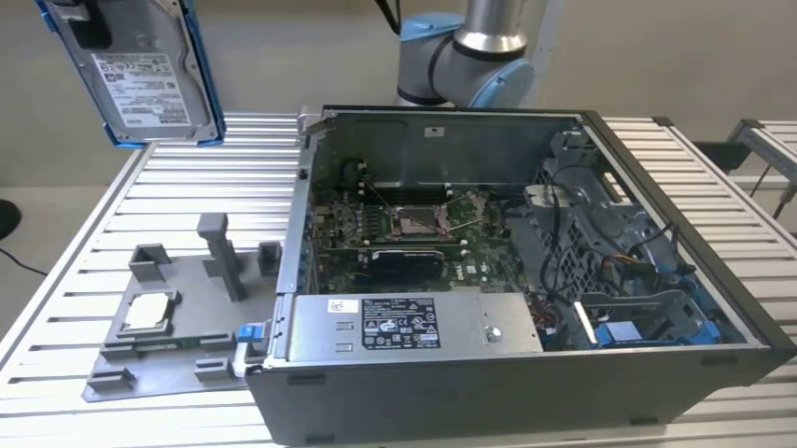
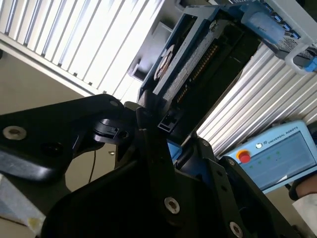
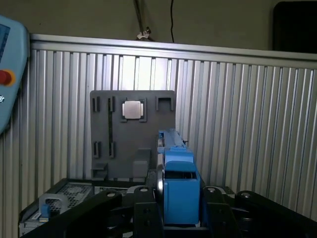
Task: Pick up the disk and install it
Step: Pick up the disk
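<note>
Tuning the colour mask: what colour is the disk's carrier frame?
Bright blue, framing the disk; clearest in the exterior view.

gripper: black, clamped on blue-edged disk; beyond gripper: computer case, ribbed table, teach pendant.

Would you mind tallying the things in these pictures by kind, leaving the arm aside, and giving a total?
disk: 1
chip: 1
tray: 1
case: 1
pendant: 1
Total: 5
</note>
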Robot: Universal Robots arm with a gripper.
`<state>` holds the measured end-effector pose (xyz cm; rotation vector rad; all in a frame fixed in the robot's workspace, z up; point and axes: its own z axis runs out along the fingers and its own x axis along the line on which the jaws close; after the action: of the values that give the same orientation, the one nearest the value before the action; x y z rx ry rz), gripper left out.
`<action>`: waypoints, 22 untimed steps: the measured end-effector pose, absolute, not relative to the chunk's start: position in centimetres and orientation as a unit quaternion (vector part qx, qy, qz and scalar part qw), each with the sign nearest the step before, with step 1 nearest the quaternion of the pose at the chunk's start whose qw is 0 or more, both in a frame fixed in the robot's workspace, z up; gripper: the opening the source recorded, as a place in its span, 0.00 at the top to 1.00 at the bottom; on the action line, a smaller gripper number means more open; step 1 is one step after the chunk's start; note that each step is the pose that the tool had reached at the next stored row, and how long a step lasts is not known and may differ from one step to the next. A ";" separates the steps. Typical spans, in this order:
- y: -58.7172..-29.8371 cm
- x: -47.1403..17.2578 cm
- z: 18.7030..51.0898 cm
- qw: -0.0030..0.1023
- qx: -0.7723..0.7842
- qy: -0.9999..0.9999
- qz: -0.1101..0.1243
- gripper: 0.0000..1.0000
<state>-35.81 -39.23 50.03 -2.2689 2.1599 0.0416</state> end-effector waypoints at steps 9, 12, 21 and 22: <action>-39.2 -34.0 50.0 0.004 -0.724 0.689 0.013 1.00; -39.2 -33.4 50.0 0.004 -0.724 0.689 0.013 1.00; -39.2 -31.5 50.0 0.004 -0.724 0.689 0.013 1.00; -39.2 -31.3 50.0 0.004 -0.724 0.689 0.013 1.00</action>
<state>-31.30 -39.23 50.03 -2.2690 2.1600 0.0417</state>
